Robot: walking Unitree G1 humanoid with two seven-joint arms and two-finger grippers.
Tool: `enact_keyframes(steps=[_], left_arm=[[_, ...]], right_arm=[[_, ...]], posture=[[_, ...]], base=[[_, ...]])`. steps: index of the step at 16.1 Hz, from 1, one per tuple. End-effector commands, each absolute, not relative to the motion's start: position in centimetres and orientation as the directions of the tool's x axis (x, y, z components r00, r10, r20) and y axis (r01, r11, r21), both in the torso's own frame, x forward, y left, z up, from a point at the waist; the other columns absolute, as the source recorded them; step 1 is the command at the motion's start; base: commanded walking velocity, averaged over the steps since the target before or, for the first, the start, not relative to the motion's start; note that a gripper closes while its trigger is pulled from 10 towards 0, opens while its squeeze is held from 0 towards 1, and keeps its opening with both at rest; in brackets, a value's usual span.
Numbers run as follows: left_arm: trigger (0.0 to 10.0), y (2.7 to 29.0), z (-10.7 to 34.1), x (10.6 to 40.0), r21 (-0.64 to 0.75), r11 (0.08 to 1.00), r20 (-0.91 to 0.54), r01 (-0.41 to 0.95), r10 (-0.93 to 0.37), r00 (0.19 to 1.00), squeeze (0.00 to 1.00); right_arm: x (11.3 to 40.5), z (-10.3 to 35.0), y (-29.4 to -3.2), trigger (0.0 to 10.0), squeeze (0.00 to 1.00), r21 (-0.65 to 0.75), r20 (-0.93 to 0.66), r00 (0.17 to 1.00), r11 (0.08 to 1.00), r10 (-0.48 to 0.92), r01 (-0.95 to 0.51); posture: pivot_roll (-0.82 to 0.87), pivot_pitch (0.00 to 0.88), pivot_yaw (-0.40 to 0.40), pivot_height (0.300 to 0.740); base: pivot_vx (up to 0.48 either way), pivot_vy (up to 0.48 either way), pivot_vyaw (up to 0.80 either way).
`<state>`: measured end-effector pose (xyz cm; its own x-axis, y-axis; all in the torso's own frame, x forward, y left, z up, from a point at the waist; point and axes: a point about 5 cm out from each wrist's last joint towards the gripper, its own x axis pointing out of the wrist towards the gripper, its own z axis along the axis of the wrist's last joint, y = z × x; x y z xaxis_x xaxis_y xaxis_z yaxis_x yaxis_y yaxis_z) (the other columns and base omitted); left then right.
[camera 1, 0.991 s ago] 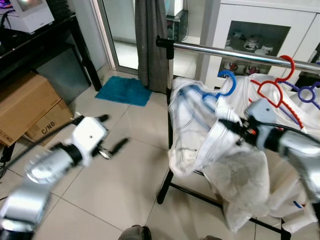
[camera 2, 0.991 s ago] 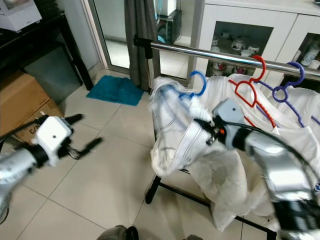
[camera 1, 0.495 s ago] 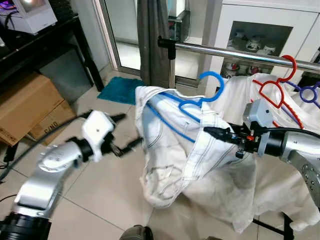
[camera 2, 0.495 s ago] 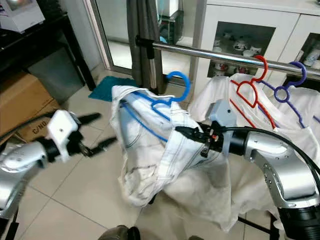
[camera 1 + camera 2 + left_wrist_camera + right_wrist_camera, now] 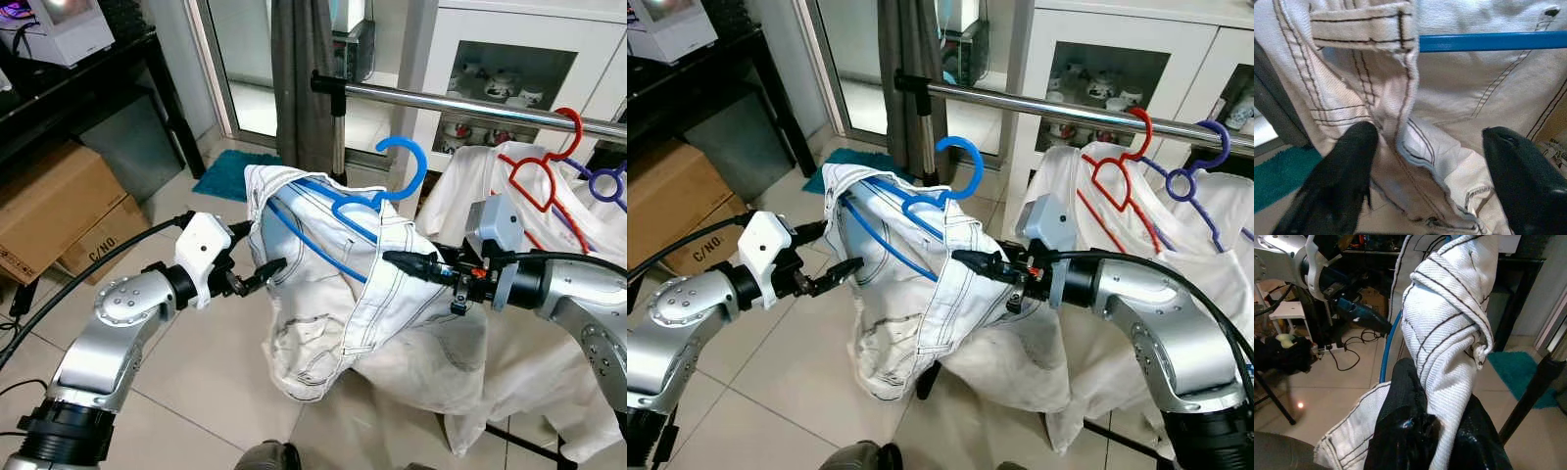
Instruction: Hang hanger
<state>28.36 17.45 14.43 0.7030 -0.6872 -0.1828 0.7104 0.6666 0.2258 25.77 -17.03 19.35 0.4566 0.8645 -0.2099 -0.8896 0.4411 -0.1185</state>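
A blue hanger [image 5: 407,162] carries a white stitched garment [image 5: 323,294], held in the air below and in front of the silver rail [image 5: 470,103]. My right gripper [image 5: 397,262] is shut on a bunched fold at the garment's right side; in the right wrist view the black fingers [image 5: 1410,431] pinch the white cloth [image 5: 1449,333]. My left gripper [image 5: 260,247] stands open at the garment's left edge. In the left wrist view its fingertips [image 5: 1364,132] straddle the cloth, with the blue hanger bar [image 5: 1488,41] beyond them. The hanger's hook is free of the rail.
A red hanger [image 5: 544,166] and a purple hanger [image 5: 607,181] hang on the rail over white clothes. Behind stand a white cabinet [image 5: 509,59] and a grey curtain [image 5: 299,69]. A cardboard box [image 5: 49,206], a black desk [image 5: 78,88] and a teal mat [image 5: 220,176] lie left.
My right gripper has carried the hanger and garment to the left, away from the other clothes. My left gripper has swung right and now reaches the garment's left edge.
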Motion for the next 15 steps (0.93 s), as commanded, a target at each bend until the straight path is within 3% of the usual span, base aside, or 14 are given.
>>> enact_keyframes(steps=[1,15], left_arm=[[0.0,17.7,14.7,28.7,0.240,0.678,-0.178,0.695,-0.673,0.718,0.00],[0.0,19.0,15.1,28.5,0.212,0.698,-0.172,0.684,-0.662,0.729,0.00]], right_arm=[[25.6,20.9,-16.1,0.0,0.00,-0.157,-0.147,0.426,0.405,0.893,-0.901],[25.6,20.6,-15.5,0.0,0.00,-0.133,-0.138,0.414,0.397,0.900,-0.908]], posture=[[-0.07,0.060,0.126,0.740],[-0.06,0.067,0.119,0.740]], base=[[0.000,0.000,0.00],[0.000,0.000,0.00]])
